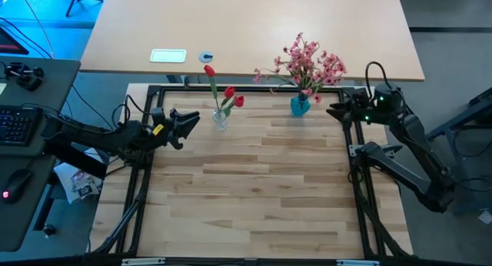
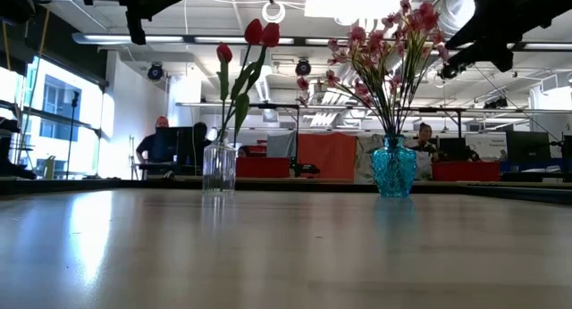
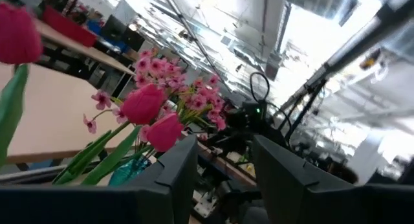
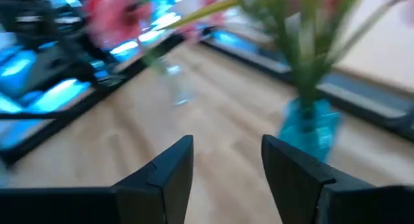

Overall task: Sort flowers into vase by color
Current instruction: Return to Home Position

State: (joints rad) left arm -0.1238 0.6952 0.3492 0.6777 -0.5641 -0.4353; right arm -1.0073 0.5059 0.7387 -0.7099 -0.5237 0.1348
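Three red tulips (image 1: 222,88) stand with their stems in a clear glass vase (image 1: 221,118) at the table's far left. Sprays of pink blossoms (image 1: 307,64) stand in a blue glass vase (image 1: 300,105) at the far right. My left gripper (image 1: 192,121) hovers open just left of the clear vase, raised above the table; the left wrist view shows the tulip heads (image 3: 152,114) ahead of its fingers. My right gripper (image 1: 335,109) hovers open just right of the blue vase (image 4: 309,127), also raised. Nothing is between either pair of fingers.
A black metal frame (image 1: 254,88) borders the wooden worktop. Beyond its far rail lie a white card (image 1: 167,55) and a small round object (image 1: 205,57) on a second table. The near and middle worktop (image 1: 246,189) is bare wood. People sit at desks in the room behind.
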